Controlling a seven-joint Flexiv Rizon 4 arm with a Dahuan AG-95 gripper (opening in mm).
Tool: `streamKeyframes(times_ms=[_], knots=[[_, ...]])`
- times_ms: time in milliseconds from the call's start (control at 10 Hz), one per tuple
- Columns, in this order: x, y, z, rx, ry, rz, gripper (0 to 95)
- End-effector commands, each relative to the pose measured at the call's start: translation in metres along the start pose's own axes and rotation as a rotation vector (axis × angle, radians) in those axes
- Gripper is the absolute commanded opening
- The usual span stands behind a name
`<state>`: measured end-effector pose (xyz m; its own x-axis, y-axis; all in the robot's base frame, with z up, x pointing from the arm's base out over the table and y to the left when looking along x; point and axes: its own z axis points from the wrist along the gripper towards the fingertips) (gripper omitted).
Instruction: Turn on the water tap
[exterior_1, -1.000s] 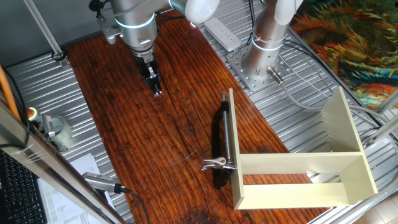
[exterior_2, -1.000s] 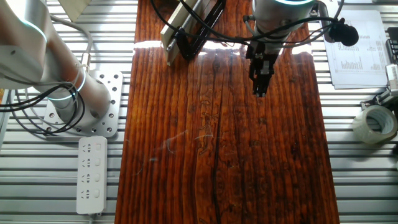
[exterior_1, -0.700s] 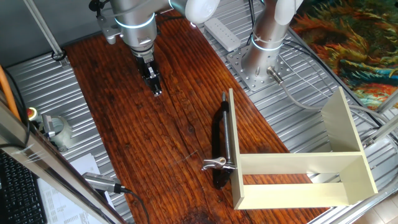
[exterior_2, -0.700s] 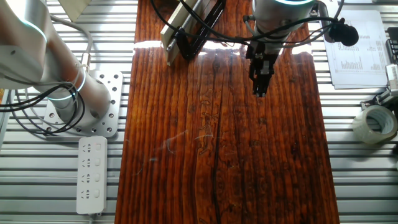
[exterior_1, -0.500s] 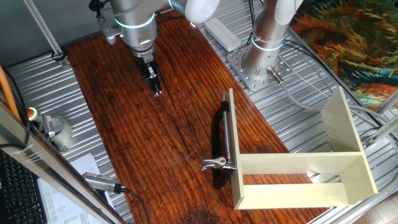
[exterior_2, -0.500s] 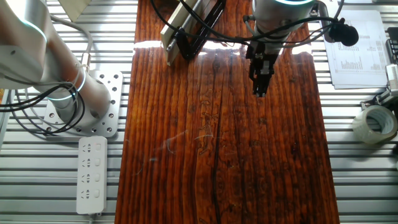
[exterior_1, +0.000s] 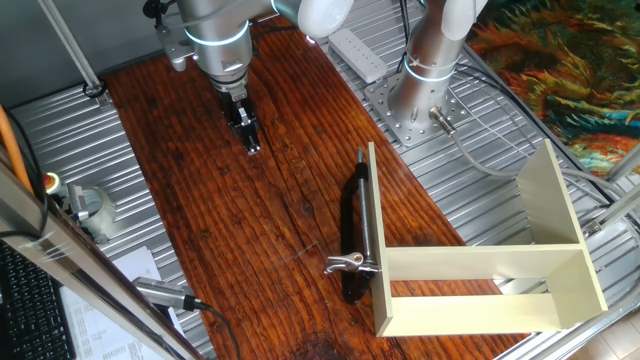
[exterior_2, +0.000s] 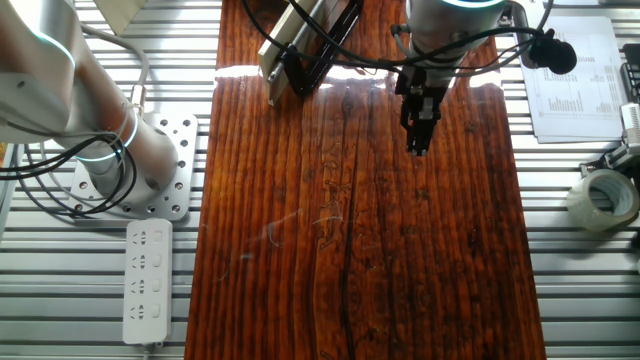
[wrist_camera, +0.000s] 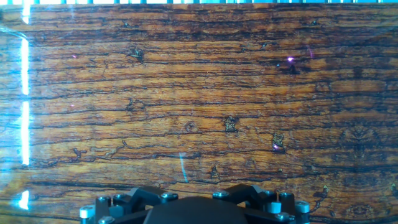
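The water tap (exterior_1: 351, 225) is a slim black-and-chrome tube lying on the wooden table (exterior_1: 200, 200) against the cream box. Its silver wing lever (exterior_1: 345, 264) is at the near end. In the other fixed view only its dark end (exterior_2: 318, 50) shows at the top edge beside the box. My gripper (exterior_1: 252, 146) hangs over bare wood at the table's far left, well apart from the tap, with its fingers wide open and nothing between them. It also shows in the other fixed view (exterior_2: 417, 148). The hand view shows only wood grain and the gripper's body; the tap is out of that view.
A cream open-sided box (exterior_1: 480, 270) lies right of the tap. A second arm's base (exterior_1: 425, 95) and a power strip (exterior_1: 358, 52) stand off the table's right side. A grey cylinder with a cable (exterior_1: 165, 293) and a tape roll (exterior_2: 603, 200) lie on the opposite side.
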<state>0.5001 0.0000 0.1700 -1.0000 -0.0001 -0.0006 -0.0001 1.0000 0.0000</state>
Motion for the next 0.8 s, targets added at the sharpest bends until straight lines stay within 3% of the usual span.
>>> streamKeyframes(times_ms=[100, 800], knots=[[0.0001, 0.0000, 0.0000, -0.041, -0.024, 0.044, 0.0], [0.0005, 0.0004, -0.0007, -0.035, -0.021, 0.038, 0.0]])
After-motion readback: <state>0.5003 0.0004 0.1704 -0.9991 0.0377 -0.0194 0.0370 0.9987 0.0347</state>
